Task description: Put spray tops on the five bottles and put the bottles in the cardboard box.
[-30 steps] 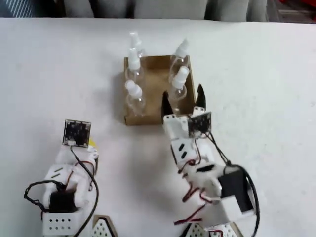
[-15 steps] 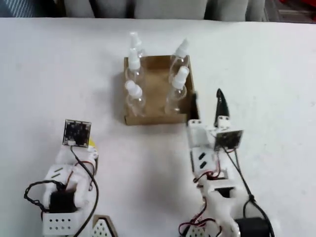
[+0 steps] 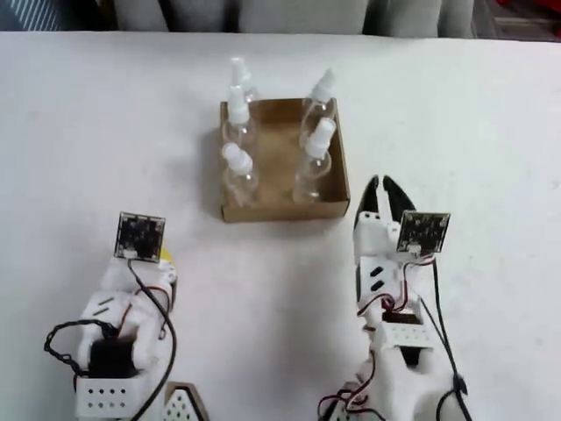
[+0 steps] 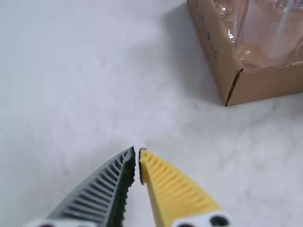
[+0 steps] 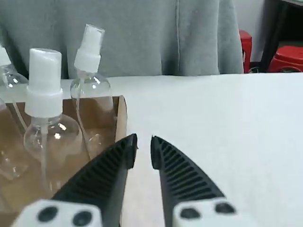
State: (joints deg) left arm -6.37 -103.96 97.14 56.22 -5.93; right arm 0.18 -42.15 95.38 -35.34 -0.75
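Since a second ago the right gripper (image 3: 379, 183) has pulled away from the near right corner of the cardboard box (image 3: 280, 210), where its fingers stood spread wide. It has swung out to the side and drawn back toward its own arm's base. It now sits over the bare table (image 3: 473, 114), just beside that corner but clear of it. Its black fingers have come almost together, with only a narrow gap left between the tips, and they hold nothing. The left arm has hardly shifted (its camera board sits a touch differently). The left gripper (image 4: 138, 152) has its grey and yellow tips meeting over the table, empty, a little way short of the box's near left corner. All five bottles (image 3: 238, 171) stand upright inside the box, three along the left wall and two along the right, each with a white spray top (image 5: 43, 80) on. From the right wrist view, the two right-hand bottles stand to the left of the gripper, behind the box wall.
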